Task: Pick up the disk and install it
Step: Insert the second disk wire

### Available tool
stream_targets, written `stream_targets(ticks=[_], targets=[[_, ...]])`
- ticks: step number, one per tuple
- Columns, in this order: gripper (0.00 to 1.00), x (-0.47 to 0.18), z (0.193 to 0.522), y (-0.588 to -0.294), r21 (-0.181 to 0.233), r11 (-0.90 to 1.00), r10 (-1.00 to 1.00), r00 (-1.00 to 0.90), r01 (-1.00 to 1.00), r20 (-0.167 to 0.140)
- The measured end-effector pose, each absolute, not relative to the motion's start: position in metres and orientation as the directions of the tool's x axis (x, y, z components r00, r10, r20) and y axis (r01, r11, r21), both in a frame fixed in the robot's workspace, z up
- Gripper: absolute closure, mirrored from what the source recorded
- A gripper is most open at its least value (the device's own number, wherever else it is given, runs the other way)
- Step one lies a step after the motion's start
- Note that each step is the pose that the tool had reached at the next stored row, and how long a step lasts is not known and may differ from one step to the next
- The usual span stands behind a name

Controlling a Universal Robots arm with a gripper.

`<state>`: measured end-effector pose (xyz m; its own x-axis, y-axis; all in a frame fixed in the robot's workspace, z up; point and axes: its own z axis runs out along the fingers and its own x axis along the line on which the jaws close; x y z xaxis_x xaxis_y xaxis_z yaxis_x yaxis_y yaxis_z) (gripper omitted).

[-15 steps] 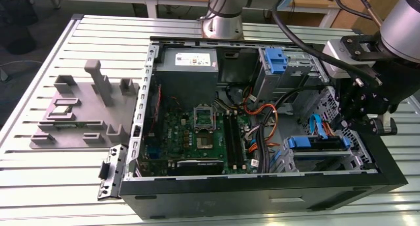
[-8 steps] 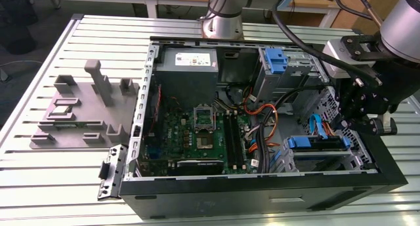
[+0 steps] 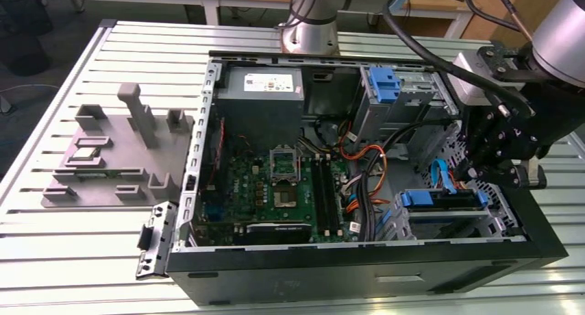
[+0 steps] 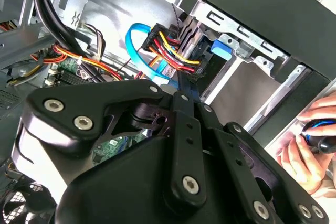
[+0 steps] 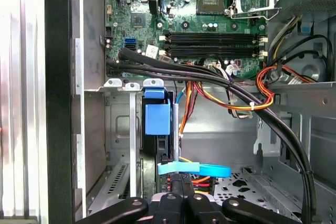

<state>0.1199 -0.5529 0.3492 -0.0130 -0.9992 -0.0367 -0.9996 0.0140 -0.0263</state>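
Note:
The disk (image 3: 444, 199) sits on edge in the drive cage at the corner of the open computer case (image 3: 366, 267) on the exterior view's right, its blue rail showing. In the first wrist view its blue tab (image 5: 157, 119) stands up from the cage slot. In the second wrist view its silver edge (image 4: 191, 38) is behind the plugged cables. My gripper (image 3: 480, 178) hangs just above the disk's cabled end. Its black fingers (image 5: 176, 195) are pressed together with nothing seen between them. The gripper (image 4: 181, 95) points at the connector end.
A curved blue data cable (image 5: 194, 169) and orange and black cable bundles (image 5: 226, 90) cross beside the cage. The motherboard (image 3: 274, 185), grey power supply box (image 3: 260, 85) and an upright blue bracket (image 3: 384, 82) fill the case. A grey fixture (image 3: 109, 157) lies outside. A person's hand (image 4: 307, 148) rests nearby.

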Motion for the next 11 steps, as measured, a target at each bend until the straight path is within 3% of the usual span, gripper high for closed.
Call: stream_targets(ticks=[11], targets=[[0.90,0.1220,0.3548,-0.5535,-0.021,0.032,-0.999,-0.032,-0.999,-0.026]])
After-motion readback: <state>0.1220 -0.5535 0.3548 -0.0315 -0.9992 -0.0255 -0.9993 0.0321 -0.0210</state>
